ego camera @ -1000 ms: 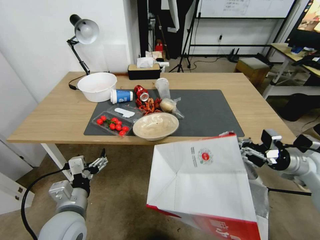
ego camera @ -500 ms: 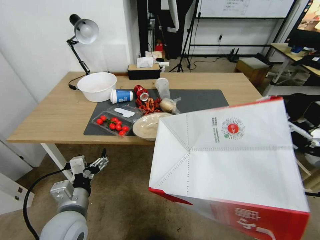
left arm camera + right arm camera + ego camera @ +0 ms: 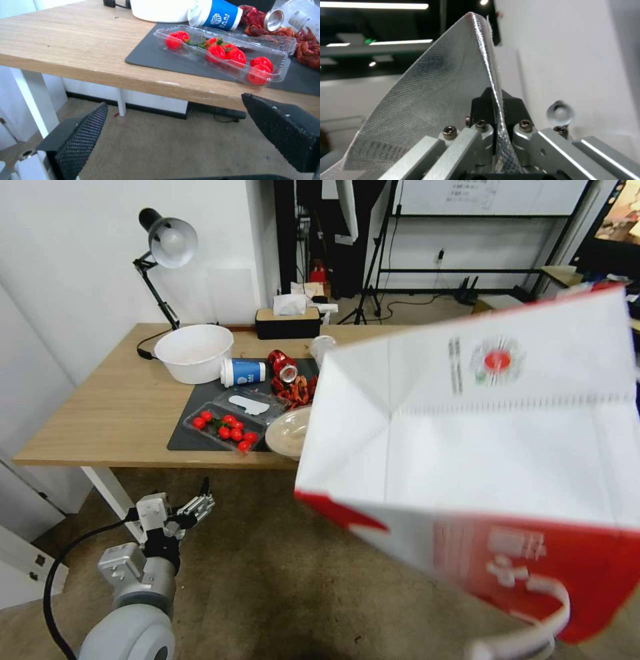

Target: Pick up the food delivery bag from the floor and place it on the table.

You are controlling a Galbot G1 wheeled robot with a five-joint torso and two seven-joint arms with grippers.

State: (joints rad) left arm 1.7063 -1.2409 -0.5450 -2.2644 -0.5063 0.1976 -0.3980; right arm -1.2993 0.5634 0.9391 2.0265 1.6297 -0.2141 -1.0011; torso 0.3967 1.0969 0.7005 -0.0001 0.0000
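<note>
— Two stages, roughly: the lift looks done, the placing is not. The large white paper bag with red sides and a small round red logo [image 3: 480, 447] hangs in the air, tipped over, a white side panel towards the head camera and one white handle dangling. It is clear of the dull grey-brown carpet-like floor [image 3: 267, 573] and level with or above the near edge of the wide light-wood table [image 3: 113, 407].

— Who has it?

— The right gripper [image 3: 494, 110]. Its two dark fingers are clenched on a thin sheet of the bag's silver foil-lined wall, pinched edge-on between them.

— And the other arm?

— The left gripper [image 3: 193, 507] is parked low, below the table's near edge and above the floor, fingers spread apart with nothing between them.

— Is there room to set the bag down?

— I judge that to be the open question. Towards the left of the table's dark grey rectangular mat [image 3: 200, 427] lie a clear plastic tray of red fruit [image 3: 227, 428], a tipped blue-and-white paper cup [image 3: 243, 372], a pale shallow bowl [image 3: 287, 433] and a white round bowl [image 3: 195, 352]. The bag hides the table beyond them, so I cannot tell what is free. What remains: carrying the bag over the tabletop, righting it, lowering it, letting go.
</note>
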